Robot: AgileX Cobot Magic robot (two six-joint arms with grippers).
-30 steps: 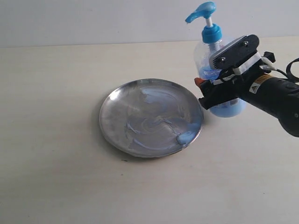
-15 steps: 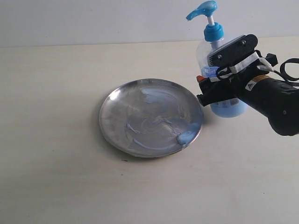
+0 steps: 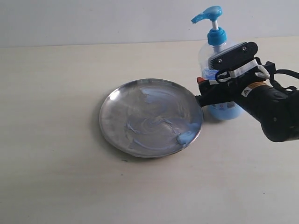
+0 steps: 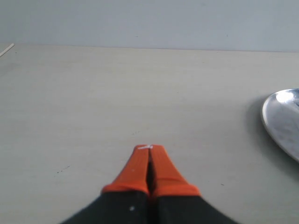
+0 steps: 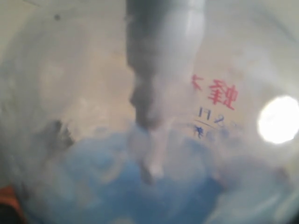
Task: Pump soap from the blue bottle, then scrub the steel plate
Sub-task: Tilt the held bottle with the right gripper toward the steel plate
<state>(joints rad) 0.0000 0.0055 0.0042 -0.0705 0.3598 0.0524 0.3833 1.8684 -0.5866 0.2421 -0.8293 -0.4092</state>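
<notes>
The steel plate point(image 3: 117, 109) lies on the table, smeared with bluish-white streaks, and a blob of soap point(image 3: 185, 136) sits at its near right rim. Just right of the plate stands the blue bottle point(image 3: 225, 110), upright, its pump head turned toward the plate. My right gripper point(image 3: 216, 80) is shut on the bottle's body from the right. The right wrist view is filled by the blurred bottle point(image 5: 154, 116) and its blue liquid. My left gripper point(image 4: 149, 150) is shut with nothing between its orange fingertips. It hovers over bare table, with the plate's edge point(image 4: 280, 116) off to one side.
The pale tabletop point(image 3: 56, 177) stretches around the plate, and a light wall point(image 3: 93, 18) runs along the back. The left arm does not show in the exterior view.
My right gripper has carried the bottle a little to the right and down, and the bottle has gone from leaning toward the plate to upright. The plate and the soap blob have not moved.
</notes>
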